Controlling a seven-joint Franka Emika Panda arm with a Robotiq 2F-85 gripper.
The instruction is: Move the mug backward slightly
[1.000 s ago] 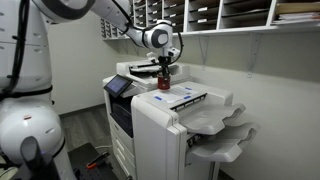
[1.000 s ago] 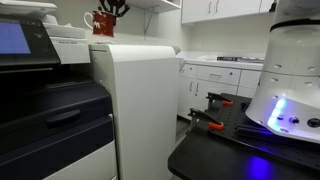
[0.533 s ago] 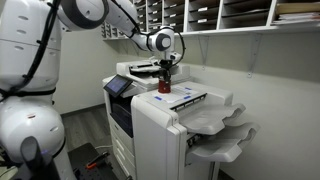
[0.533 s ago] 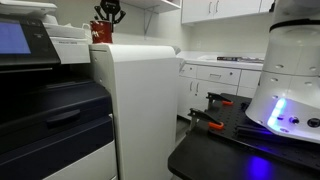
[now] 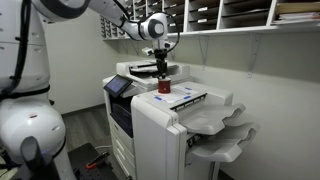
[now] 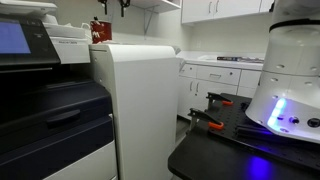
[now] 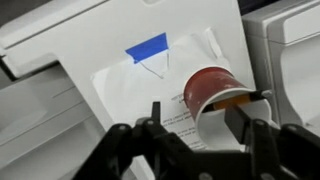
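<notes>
The mug [image 5: 164,86], small and dark red with a whitish rim, stands on top of the big white printer [image 5: 150,120]. In another exterior view the mug [image 6: 100,31] sits at the printer's top edge. My gripper [image 5: 164,67] hangs just above it, jaws apart and holding nothing. Its fingertips [image 6: 122,6] only just show at the top of that frame. In the wrist view the gripper [image 7: 195,108] is open. The mug [image 7: 212,88] lies below and between the fingers, nearer the right finger [image 7: 240,120], and is not gripped.
A sheet of paper with a blue tape mark [image 7: 148,47] lies on the printer lid under the mug. Wall shelves with paper slots [image 5: 200,15] run close above and behind. Output trays [image 5: 225,125] stick out of the printer's side. A counter with cabinets [image 6: 215,70] stands behind.
The gripper, shut on the mug a second ago, has set it down on the printer top, opened and risen clear. The mug now stands free.
</notes>
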